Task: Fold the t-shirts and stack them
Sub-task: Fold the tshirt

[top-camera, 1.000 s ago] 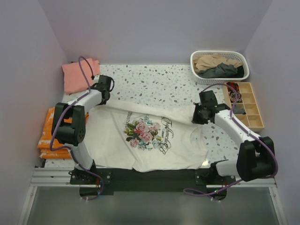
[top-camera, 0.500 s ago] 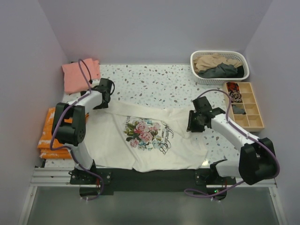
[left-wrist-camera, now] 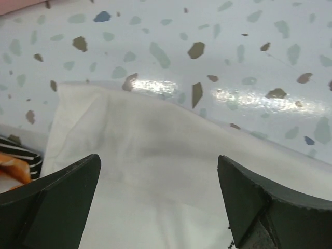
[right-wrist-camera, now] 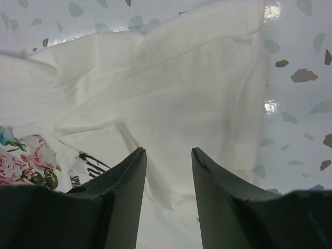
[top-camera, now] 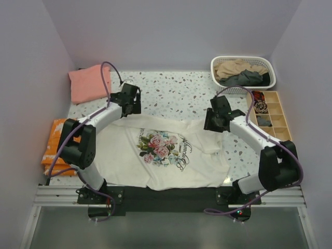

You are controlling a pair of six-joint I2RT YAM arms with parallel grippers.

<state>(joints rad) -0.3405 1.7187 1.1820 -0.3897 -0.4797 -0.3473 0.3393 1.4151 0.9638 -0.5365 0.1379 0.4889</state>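
The cream t-shirt [top-camera: 161, 150] with the pink-rose print and black script lies spread on the speckled table, with its far edge loosely folded over. My left gripper [top-camera: 130, 106] hovers over the shirt's far left corner, its jaws wide open and empty above the cream cloth [left-wrist-camera: 155, 145]. My right gripper [top-camera: 213, 120] hangs over the far right sleeve [right-wrist-camera: 171, 78]. Its jaws are parted, with nothing between them. The salmon-pink t-shirt [top-camera: 88, 83] lies at the back left. Tan [top-camera: 233, 67] and dark grey [top-camera: 245, 79] t-shirts sit in the basket.
A white basket [top-camera: 241, 58] stands at the back right, with a wooden compartment box [top-camera: 275, 124] just in front of it. An orange folded stack [top-camera: 54, 148] lies at the left edge. A black mat [top-camera: 171, 194] runs along the near edge between the arm bases.
Both grippers opened and let go of the shirt's far edge, which dropped slack onto the table. The left arm then moved sideways toward the middle.
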